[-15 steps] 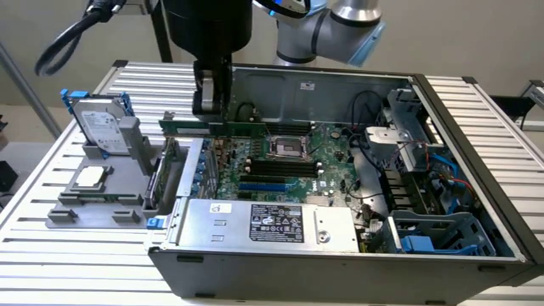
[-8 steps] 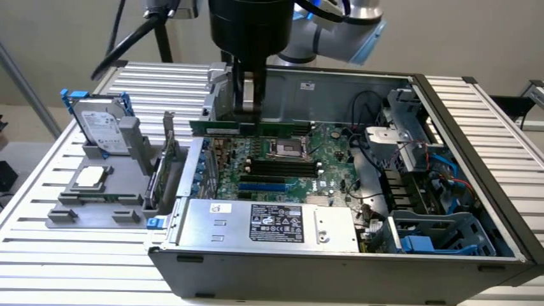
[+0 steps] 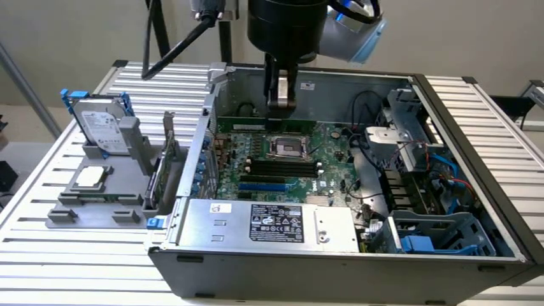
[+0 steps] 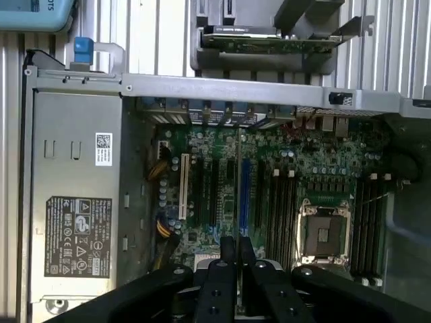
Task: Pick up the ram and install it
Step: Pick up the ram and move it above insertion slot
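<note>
My gripper (image 3: 279, 108) hangs above the open computer case (image 3: 340, 264), over the middle of the green motherboard (image 3: 332, 159). In the wrist view its black fingers (image 4: 222, 259) are shut on the ram (image 4: 239, 188), seen edge-on as a thin stick reaching out from between them. The stick hovers over the motherboard, in line with the long slots. It does not touch the board.
The empty processor socket (image 3: 287, 148) lies just behind the black slots (image 3: 281, 169). A grey power supply (image 3: 272, 223) fills the case front. At the exterior view's left, a grey fixture (image 3: 93, 207) holds a hard drive (image 3: 100, 127), a silver chip (image 3: 91, 178) and an expansion card (image 3: 165, 159).
</note>
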`<state>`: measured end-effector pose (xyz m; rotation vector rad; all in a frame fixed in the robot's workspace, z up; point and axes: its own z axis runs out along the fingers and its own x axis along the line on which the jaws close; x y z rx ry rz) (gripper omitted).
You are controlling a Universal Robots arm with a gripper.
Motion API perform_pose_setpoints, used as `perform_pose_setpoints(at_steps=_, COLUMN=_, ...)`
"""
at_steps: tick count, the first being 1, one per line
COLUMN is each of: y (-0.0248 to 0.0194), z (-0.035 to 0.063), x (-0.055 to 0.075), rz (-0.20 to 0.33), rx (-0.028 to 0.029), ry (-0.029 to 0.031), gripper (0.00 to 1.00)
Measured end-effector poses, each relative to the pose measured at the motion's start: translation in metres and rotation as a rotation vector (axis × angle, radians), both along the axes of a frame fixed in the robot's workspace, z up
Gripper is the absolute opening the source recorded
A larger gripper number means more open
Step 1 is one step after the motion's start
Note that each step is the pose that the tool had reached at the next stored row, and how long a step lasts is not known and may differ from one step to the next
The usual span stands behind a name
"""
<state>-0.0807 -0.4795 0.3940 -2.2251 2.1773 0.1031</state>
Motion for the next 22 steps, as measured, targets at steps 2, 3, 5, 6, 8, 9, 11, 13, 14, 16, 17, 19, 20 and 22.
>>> perform_pose_setpoints(at_steps=2, y=0.0079, z=-0.0015, x=0.004, rz=0.0, rx=0.0, ry=0.0, gripper=0.14)
perform_pose_setpoints(at_steps=3, y=0.0123, z=-0.0022, x=0.006, rz=0.0, rx=0.0, ry=0.0, gripper=0.14)
perform_pose_setpoints(at_steps=5, y=0.0211, z=-0.0034, x=0.009, rz=0.0, rx=0.0, ry=-0.0001, gripper=0.14)
perform_pose_setpoints(at_steps=6, y=0.0256, z=-0.004, x=0.01, rz=0.0, rx=-0.0001, ry=0.0, gripper=0.14)
perform_pose_setpoints(at_steps=8, y=0.0346, z=-0.0054, x=0.013, rz=0.0, rx=0.0001, ry=-0.0001, gripper=0.14)
perform_pose_setpoints(at_steps=9, y=0.0389, z=-0.0059, x=0.013, rz=0.0, rx=0.0, ry=0.0, gripper=0.14)
perform_pose_setpoints(at_steps=11, y=0.0464, z=-0.0071, x=0.015, rz=0.0, rx=-0.0001, ry=0.0, gripper=0.14)
perform_pose_setpoints(at_steps=13, y=0.0511, z=-0.0083, x=0.017, rz=-0.001, rx=0.0, ry=0.0, gripper=0.14)
perform_pose_setpoints(at_steps=14, y=0.0527, z=-0.009, x=0.018, rz=-0.002, rx=0.0, ry=0.0, gripper=0.14)
perform_pose_setpoints(at_steps=16, y=0.0549, z=-0.0102, x=0.02, rz=-0.007, rx=-0.0001, ry=0.0, gripper=0.14)
perform_pose_setpoints(at_steps=17, y=0.0557, z=-0.0108, x=0.021, rz=-0.01, rx=-0.0001, ry=0.0, gripper=0.14)
perform_pose_setpoints(at_steps=19, y=0.0568, z=-0.0119, x=0.023, rz=-0.02, rx=-0.0001, ry=0.0, gripper=0.14)
perform_pose_setpoints(at_steps=20, y=0.0574, z=-0.0124, x=0.024, rz=-0.025, rx=0.0, ry=0.0, gripper=0.14)
perform_pose_setpoints(at_steps=22, y=0.0589, z=-0.0129, x=0.026, rz=-0.032, rx=-0.0001, ry=0.0, gripper=0.14)
